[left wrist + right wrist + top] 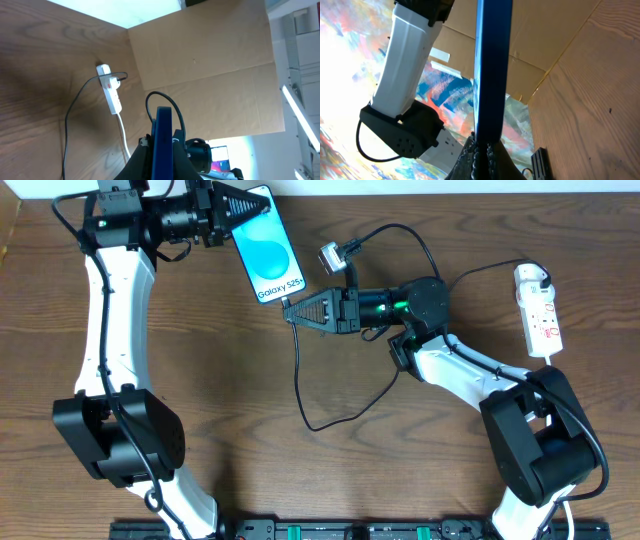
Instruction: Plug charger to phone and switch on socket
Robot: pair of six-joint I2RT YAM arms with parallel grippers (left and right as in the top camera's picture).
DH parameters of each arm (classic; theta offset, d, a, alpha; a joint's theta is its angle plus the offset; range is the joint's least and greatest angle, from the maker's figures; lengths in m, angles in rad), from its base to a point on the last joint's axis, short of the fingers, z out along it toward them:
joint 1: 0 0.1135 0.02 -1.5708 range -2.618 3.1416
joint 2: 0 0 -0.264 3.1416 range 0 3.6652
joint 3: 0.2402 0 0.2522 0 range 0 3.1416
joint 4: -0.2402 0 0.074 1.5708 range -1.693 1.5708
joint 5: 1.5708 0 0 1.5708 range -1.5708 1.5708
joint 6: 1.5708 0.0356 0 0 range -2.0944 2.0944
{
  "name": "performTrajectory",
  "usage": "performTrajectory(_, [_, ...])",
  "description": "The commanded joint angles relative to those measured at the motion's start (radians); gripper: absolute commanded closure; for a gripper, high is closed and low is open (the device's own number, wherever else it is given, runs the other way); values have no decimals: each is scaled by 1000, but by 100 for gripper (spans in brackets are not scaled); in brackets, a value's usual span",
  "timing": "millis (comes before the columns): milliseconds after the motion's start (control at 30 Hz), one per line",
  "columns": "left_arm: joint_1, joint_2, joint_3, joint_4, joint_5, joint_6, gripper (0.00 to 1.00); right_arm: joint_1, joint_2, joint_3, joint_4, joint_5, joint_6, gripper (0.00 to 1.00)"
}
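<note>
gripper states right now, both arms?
left gripper: closed, holding the phone.
right gripper: closed on the charger tip, at the phone's bottom edge.

Left arm runs from its near-left base to the far side, wrist bent rightward, left gripper fingers clamped on the phone; right arm reaches leftward from its near-right base, wrist level, right gripper pinched closed on the charger tip.
</note>
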Motion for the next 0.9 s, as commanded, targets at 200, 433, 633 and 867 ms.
performTrajectory(200, [-10, -13, 0, 1, 50, 57, 93, -6, 2, 3, 4, 126, 41, 99])
performTrajectory(433, [-10, -13, 0, 0, 109, 83, 93, -6, 2, 3, -8, 182, 41, 99])
performTrajectory(633, [-10, -13, 0, 0, 109, 83, 92, -6, 2, 3, -22, 189, 41, 99])
performTrajectory(867, [-10, -13, 0, 0, 109, 83, 92, -6, 2, 3, -22, 190, 40, 99])
